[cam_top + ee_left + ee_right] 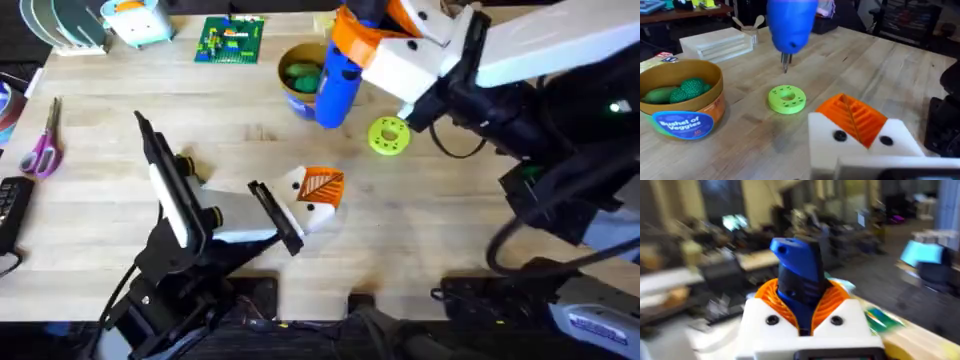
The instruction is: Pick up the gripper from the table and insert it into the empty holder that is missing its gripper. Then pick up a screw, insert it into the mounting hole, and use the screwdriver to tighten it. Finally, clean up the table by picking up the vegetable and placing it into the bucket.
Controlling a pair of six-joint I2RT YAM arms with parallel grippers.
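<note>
My right gripper (347, 45) hangs over the far middle of the table (450, 230), its orange pads shut on the blue screwdriver (338, 85). The screwdriver (790, 25) points down, its tip a little above the green disc (786, 98). The bucket (682, 100) stands beside the disc with green vegetables (677, 90) inside. My left gripper (855, 119) rests low near the table's middle, shut, its orange ribbed wedges meeting at a ridge. A dark round spot (840, 135) marks each white finger block; I cannot tell hole from screw head. A holder without its wedge and a loose screw are out of view.
The green disc (388, 136) lies right of the bucket (300, 75). A green brick plate (230, 40) and a light blue object (140, 20) sit at the far edge. Purple scissors (42, 150) lie at the left. A pale wooden block (717, 44) stands behind the bucket.
</note>
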